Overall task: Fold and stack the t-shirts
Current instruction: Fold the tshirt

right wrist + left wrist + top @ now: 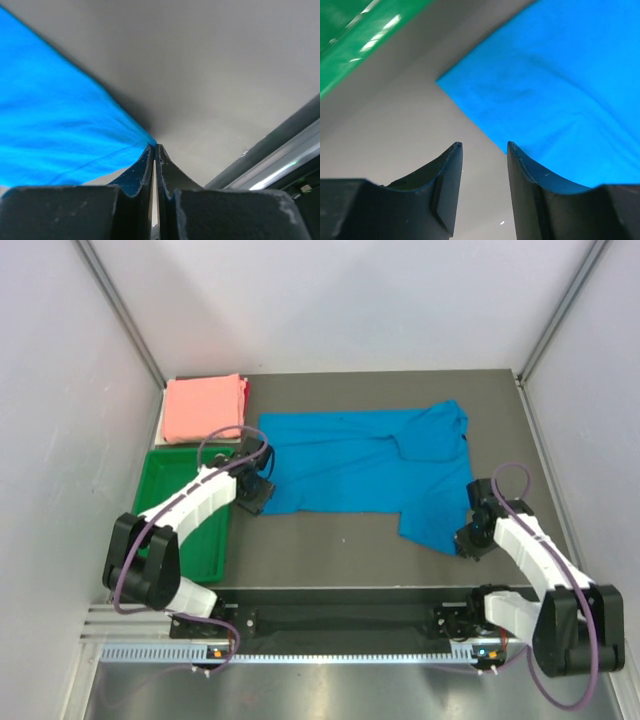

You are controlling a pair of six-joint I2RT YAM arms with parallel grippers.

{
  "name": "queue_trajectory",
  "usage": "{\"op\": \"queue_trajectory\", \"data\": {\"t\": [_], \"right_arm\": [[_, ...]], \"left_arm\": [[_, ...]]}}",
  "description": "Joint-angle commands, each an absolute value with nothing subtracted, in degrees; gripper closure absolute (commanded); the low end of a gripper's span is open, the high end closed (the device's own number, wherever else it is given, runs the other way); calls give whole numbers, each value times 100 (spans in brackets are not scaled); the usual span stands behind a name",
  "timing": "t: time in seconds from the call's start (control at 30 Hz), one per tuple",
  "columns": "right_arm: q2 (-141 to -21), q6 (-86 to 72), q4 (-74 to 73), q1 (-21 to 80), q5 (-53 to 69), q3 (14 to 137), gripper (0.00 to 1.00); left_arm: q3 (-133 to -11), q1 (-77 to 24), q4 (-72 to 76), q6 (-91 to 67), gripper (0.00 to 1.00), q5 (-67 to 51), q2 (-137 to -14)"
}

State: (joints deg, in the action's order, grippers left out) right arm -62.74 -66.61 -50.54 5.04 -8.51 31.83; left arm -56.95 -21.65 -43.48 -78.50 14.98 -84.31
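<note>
The bright blue t-shirt (360,465) lies spread across the middle of the grey table, partly folded, with a flap hanging toward the near right. The salmon pink t-shirt (205,408) sits folded at the far left. My left gripper (255,502) hovers open at the blue shirt's near-left corner; in the left wrist view the gripper (485,146) has bare table between its fingers and the blue cloth (550,75) just beyond the right one. My right gripper (468,540) is at the shirt's near-right corner. The right wrist view shows this gripper (155,146) shut on the blue cloth's (50,130) edge.
A green plastic tray (185,540) lies at the near left, right beside my left arm, and shows in the left wrist view as well (355,35). White walls enclose the table on three sides. A metal rail (330,652) runs along the near edge.
</note>
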Motion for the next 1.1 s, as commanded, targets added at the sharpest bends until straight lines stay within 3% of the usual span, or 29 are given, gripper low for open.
{"op": "queue_trajectory", "data": {"t": [0.0, 0.53, 1.07], "right_arm": [[-5731, -6566, -5492, 545, -1590, 3647, 100], [-5160, -6021, -5994, 536, -2531, 4262, 100], [-4975, -5836, -5731, 536, -2154, 4175, 100]], "left_arm": [[-5354, -2162, -4333, -8725, 53, 1828, -8069], [-5212, -2460, -4245, -9597, 55, 2285, -8578], [-5072, -2848, -4474, -10239, 55, 2672, -9035]]}}
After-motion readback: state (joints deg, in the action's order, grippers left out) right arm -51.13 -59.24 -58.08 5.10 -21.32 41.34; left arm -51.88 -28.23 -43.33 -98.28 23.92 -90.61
